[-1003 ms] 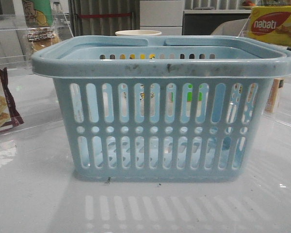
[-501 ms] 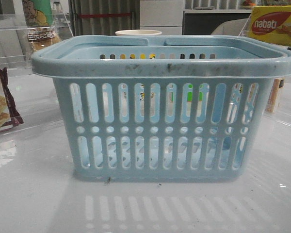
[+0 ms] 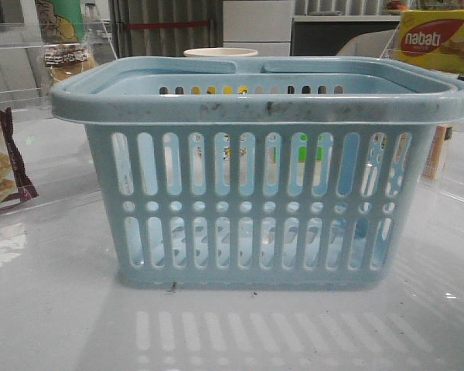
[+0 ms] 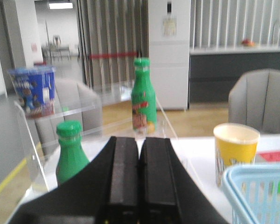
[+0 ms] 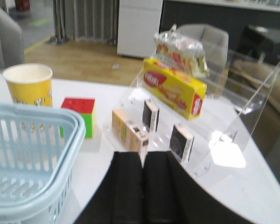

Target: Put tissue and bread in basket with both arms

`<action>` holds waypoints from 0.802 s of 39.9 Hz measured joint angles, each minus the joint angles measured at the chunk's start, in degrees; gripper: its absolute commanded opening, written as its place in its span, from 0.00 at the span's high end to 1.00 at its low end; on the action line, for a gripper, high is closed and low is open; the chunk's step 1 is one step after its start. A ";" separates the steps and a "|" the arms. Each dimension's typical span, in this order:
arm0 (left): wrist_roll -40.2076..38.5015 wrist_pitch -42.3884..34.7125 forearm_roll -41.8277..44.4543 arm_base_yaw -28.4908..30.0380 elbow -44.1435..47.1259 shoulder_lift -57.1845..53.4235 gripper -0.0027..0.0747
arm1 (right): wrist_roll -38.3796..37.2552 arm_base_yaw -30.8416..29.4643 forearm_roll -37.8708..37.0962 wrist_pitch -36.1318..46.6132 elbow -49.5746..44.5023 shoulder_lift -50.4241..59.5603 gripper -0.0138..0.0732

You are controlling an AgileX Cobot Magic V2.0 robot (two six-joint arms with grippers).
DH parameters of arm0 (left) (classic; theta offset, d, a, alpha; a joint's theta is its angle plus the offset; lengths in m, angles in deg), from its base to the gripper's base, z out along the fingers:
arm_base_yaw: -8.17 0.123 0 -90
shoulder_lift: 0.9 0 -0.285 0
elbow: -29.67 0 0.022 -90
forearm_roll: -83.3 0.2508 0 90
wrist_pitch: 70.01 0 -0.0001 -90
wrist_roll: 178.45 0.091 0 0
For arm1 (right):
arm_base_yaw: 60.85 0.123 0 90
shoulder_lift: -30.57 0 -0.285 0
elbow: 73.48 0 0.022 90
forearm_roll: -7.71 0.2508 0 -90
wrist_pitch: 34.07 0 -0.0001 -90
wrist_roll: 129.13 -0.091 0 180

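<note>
The light blue basket [image 3: 263, 170] fills the middle of the front view; its corner also shows in the left wrist view [image 4: 256, 191] and the right wrist view [image 5: 32, 154]. The bread [image 3: 66, 60], golden in a clear wrapper, sits on the clear shelf at the far left. A small black pack that looks like the tissue [image 5: 181, 142] stands on the lower step of the right-hand clear rack, with a similar pack [image 5: 150, 115] beside it. My left gripper [image 4: 139, 140] is shut and empty, left of the basket. My right gripper [image 5: 143, 154] is shut and empty, between basket and rack.
A maroon-edged cracker bag [image 3: 0, 166] lies at the left. The yellow nabati box [image 3: 437, 39] tops the right rack, with a beige box [image 5: 127, 130] below. A yellow cup [image 5: 29, 84] and colour cube [image 5: 79, 114] stand behind the basket. Two green bottles [image 4: 143, 95] [image 4: 70, 151] are on the left.
</note>
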 measured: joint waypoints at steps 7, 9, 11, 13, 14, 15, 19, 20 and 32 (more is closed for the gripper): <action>0.00 6.96 0.00 0.00 -0.37 7.23 0.85 | 0.00 0.00 0.00 -7.46 0.22 -7.46 0.78; 0.00 9.08 0.00 0.00 -0.37 8.88 0.85 | 0.00 0.00 0.00 -9.25 0.22 -8.96 0.78; 0.00 11.16 0.00 0.00 -0.37 10.40 0.85 | 0.00 0.00 0.00 -10.94 0.22 -10.31 0.78; 0.00 13.36 0.00 0.00 -0.37 11.84 0.85 | 0.00 0.00 0.00 -12.33 0.22 -11.58 0.78; 0.00 14.40 0.00 0.00 -0.37 12.63 0.85 | 0.00 0.00 0.00 -13.01 0.22 -12.28 0.78; 0.00 14.94 0.00 0.00 -0.37 13.21 0.85 | 0.00 0.00 0.00 -13.45 0.22 -12.77 0.78; 0.00 16.27 0.00 0.00 0.35 15.89 0.85 | 0.00 0.00 0.00 -14.97 0.22 -15.02 0.78; 0.00 16.42 0.00 0.00 0.61 16.41 0.85 | 0.00 0.00 0.00 -15.10 0.10 -15.38 0.78; 0.00 17.03 0.00 0.00 2.57 21.54 0.65 | 0.00 0.00 0.00 -14.18 -2.76 -17.42 0.44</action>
